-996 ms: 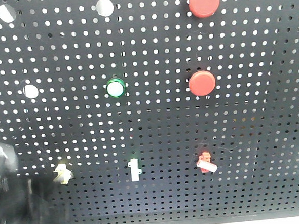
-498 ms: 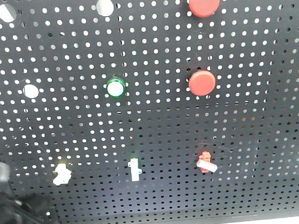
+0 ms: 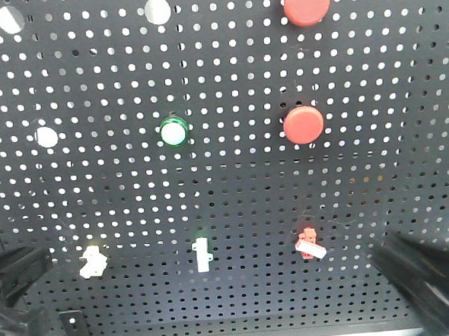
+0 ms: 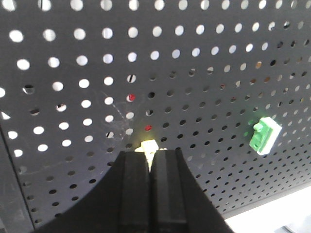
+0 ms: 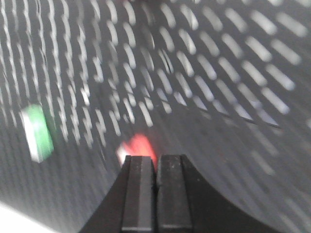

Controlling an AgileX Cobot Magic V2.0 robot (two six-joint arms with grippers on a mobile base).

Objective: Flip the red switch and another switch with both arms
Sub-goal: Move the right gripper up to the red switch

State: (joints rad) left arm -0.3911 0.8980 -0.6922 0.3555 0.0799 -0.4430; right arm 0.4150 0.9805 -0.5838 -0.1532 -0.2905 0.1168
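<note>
Two closed, empty grippers: left gripper (image 4: 151,162) near yellow switch (image 4: 148,146), right gripper (image 5: 156,162) near red switch (image 5: 138,145)

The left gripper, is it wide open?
No, the left gripper is shut tight, its tips just below the pale yellow toggle.

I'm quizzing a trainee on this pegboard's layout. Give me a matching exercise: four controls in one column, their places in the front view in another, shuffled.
1. red switch
2. yellow switch
3. white switch
4. green-ringed button

A. bottom row, middle
B. middle row
C. bottom row, left
D. bottom row, right

Pairs: 1-D, 2-C, 3-A, 4-B
</note>
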